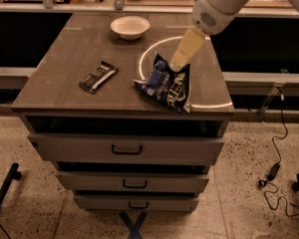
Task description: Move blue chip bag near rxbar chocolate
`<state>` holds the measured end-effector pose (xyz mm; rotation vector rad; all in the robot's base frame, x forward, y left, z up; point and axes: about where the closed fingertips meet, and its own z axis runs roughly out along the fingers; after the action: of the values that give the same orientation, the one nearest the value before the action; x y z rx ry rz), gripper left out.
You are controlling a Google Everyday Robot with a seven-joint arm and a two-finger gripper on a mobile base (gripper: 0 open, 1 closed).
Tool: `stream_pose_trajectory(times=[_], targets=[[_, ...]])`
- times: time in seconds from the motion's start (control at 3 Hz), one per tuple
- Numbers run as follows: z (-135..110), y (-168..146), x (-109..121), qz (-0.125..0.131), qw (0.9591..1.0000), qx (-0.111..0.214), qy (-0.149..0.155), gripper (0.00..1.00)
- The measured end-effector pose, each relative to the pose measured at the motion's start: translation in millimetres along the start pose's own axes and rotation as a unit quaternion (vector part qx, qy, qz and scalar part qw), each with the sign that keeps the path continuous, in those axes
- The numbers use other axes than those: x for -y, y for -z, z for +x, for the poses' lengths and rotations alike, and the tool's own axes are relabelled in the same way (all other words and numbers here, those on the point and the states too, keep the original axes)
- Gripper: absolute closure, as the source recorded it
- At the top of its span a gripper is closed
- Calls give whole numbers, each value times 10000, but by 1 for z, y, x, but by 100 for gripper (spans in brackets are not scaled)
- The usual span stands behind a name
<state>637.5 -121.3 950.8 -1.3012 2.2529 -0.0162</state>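
Note:
The blue chip bag (pixel 165 85) lies crinkled on the right part of the brown cabinet top (pixel 65 78), near its front edge. The rxbar chocolate (pixel 97 77), a dark bar with a white stripe, lies to the bag's left with a gap between them. My gripper (pixel 179 59) reaches down from the upper right. Its cream-coloured tip is at the top edge of the bag.
A white bowl (pixel 130 27) stands at the back of the cabinet top. The cabinet has three drawers (pixel 126 149) below. A counter (pixel 139 6) with clutter runs behind. A cable (pixel 276 168) lies on the floor at right.

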Motion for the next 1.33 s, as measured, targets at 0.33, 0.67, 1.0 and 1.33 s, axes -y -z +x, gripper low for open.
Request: stream_pose_trajectory(times=[0.33,0.67,1.0,1.33], targets=[[13,-28,-39,-145,9990,-360,209,14],[22,-68,-68,-342,9954,-737,503,44],[21,-70,-70,-354,9950,-763,545,67],[-4,-54,-66,-284,9959,-441,732,91]])
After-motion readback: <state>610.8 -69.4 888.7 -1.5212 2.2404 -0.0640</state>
